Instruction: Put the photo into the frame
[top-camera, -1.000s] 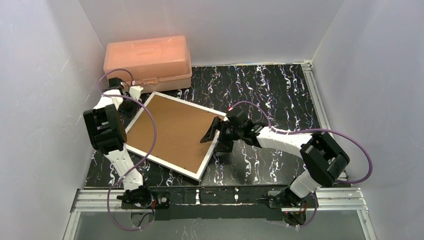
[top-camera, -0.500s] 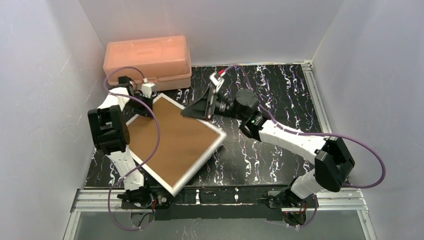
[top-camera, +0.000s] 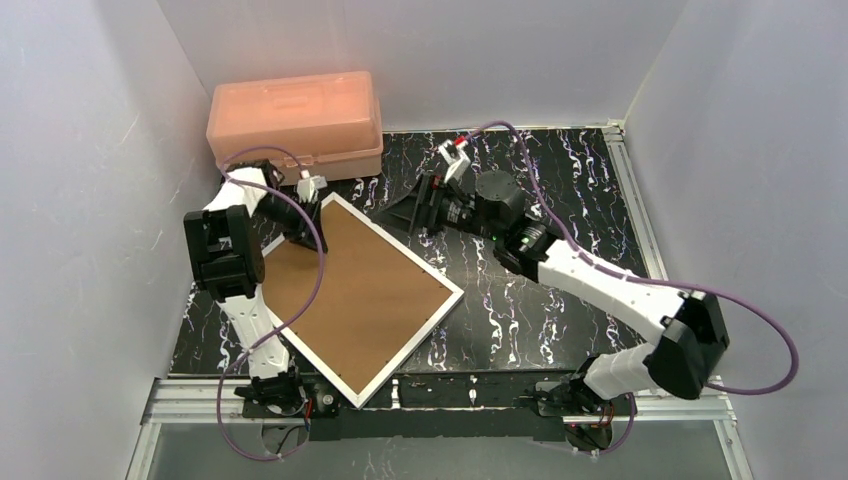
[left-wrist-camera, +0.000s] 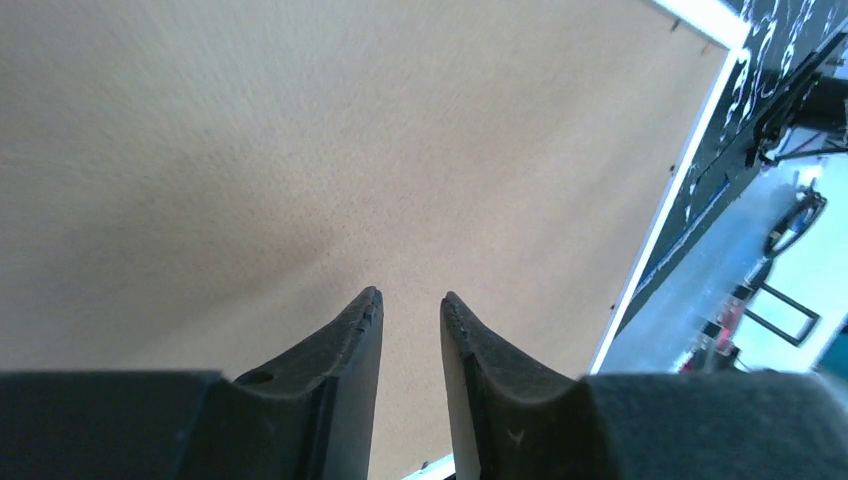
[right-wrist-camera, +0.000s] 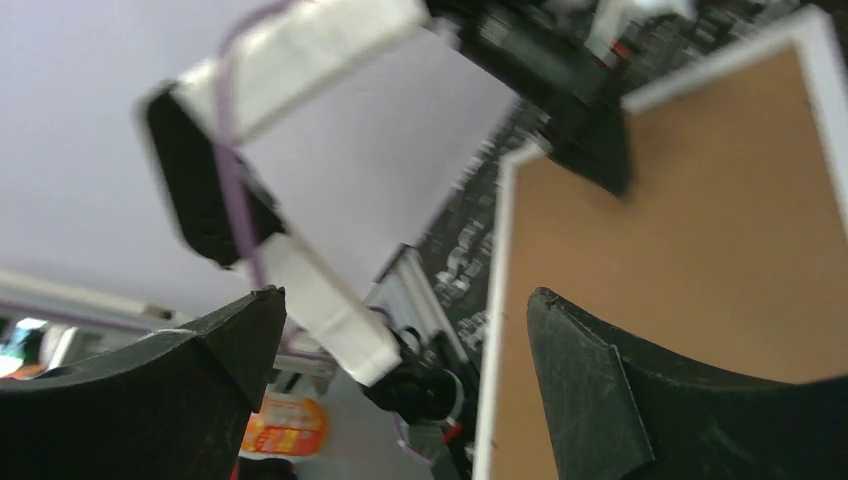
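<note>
Right, starting at my left gripper (left-wrist-camera: 411, 300): its fingers stand a narrow slit apart with nothing between them, pointed down at the brown backing board (left-wrist-camera: 300, 150). I cannot tell whether the tips touch it. In the top view that gripper sits over the board's 11 o'clock corner. My right gripper (right-wrist-camera: 405, 292) is spread wide and empty, hanging above the table (top-camera: 560, 200) just off the frame's 1 o'clock side, clear of it.

The frame (top-camera: 412, 348) lies flat, back upward, turned like a diamond, with the board seated inside its white rim. The photo is not visible in any view. It may lie under the board, but I cannot confirm that.

My reading is that we are at the closing stage, with the board being settled into the frame. If the photo is underneath, the next move calls for even downward pressure at the corners so the board sits flush. If it is not, the board must come out first, which needs a fingertip under an edge.

Counting: two grippers, one frame, one backing board, one pink box (top-camera: 295, 122) at the table's 11 o'clock, no photo in sight.
</note>
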